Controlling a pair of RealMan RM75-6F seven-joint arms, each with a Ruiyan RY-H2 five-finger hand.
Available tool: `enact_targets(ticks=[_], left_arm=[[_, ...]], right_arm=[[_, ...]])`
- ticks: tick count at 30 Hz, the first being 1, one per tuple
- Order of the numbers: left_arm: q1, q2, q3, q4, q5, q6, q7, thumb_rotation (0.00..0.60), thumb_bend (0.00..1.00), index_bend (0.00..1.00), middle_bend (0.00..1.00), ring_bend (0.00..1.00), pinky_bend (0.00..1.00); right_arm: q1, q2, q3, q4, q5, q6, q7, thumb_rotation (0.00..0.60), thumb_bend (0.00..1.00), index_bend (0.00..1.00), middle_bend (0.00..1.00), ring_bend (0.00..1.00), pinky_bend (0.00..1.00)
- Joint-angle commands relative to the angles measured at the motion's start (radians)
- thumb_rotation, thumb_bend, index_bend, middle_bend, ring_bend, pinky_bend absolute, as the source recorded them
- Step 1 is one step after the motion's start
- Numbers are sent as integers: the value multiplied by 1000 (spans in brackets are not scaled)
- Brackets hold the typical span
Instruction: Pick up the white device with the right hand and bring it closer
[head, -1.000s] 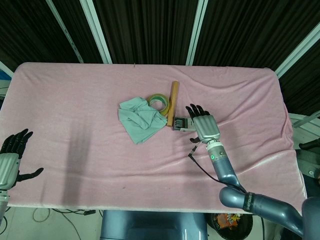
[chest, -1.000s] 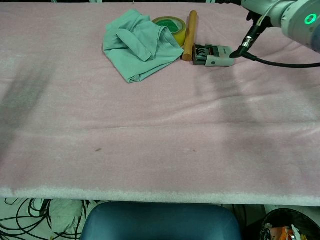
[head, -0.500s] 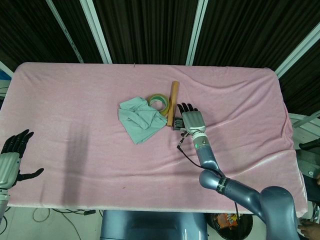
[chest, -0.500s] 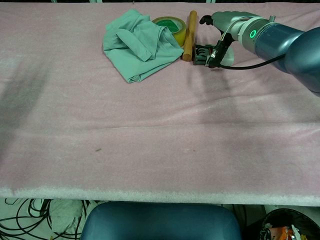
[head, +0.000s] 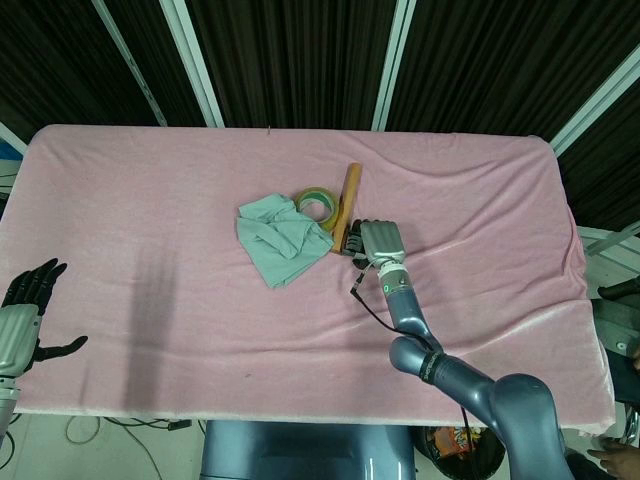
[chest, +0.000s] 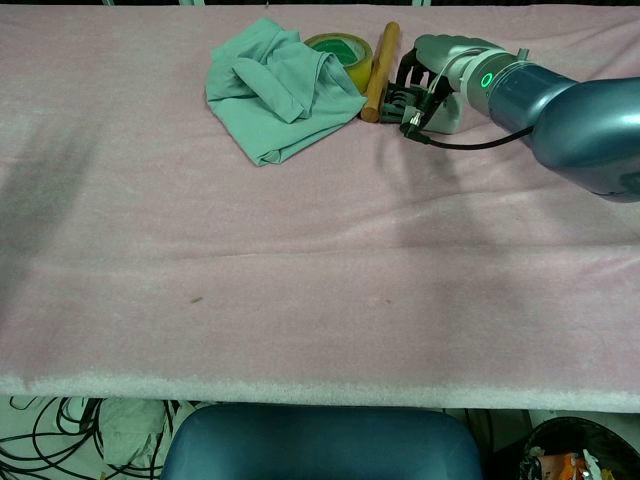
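The white device (chest: 447, 117) lies on the pink cloth just right of the wooden stick, its dark toothed end pointing at the stick. My right hand (chest: 432, 72) sits on top of it with dark fingers (chest: 405, 82) curled down around that end, gripping it against the table. In the head view the right hand (head: 378, 241) covers nearly all of the device. My left hand (head: 22, 312) hangs open at the lower left, beside the table's front edge and far from everything.
A wooden stick (chest: 378, 68) lies right beside the device, with a roll of tape (chest: 341, 48) and a crumpled green cloth (chest: 272, 88) further left. A black cable (chest: 468, 143) loops from my right wrist. The pink table cover (chest: 300, 280) stretches toward me.
My right hand has slid left over the device and its fingers, spread before, have curled down around it. The stick's far end has tilted slightly right. The left hand has stayed put.
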Motion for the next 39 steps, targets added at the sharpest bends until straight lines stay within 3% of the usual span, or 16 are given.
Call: enact_targets(ticks=[1,6,15,20,24,31,34,39], left_arm=[[0,0,1,-1,3,2,0,600,0,0,0,0,0],[3,0,2,-4,11,9,-5,600,0,0,0,0,0],[6,-5,4,1,31,27,-13,600,0,0,0,0,0],[9,-6,8,3,47,40,-15,600,0,0,0,0,0],[11,-8,13,8,63,48,-9,600,0,0,0,0,0],[13,-11,19,18,86,62,-6,600,0,0,0,0,0],[15,-11,21,21,91,67,-9,600,0,0,0,0,0],[18,-9,23,22,98,74,-15,600,0,0,0,0,0]], right_arm=[[-13,17,-9,-43,-69,57,62,600,516,729,669,615,598],[-52,88,-15,-177,-131,147,94,600,515,729,668,615,598],[-222,329,-57,-639,-226,357,94,600,515,729,663,614,598],[-347,456,-125,-904,-288,469,116,600,515,729,663,614,598],[-449,521,-216,-1053,-372,566,138,600,515,729,662,614,598],[-577,584,-361,-1147,-541,690,202,600,515,729,662,614,598],[-605,604,-396,-1148,-601,716,223,600,515,729,661,614,598],[-624,613,-404,-1144,-626,727,246,600,515,729,661,613,598]])
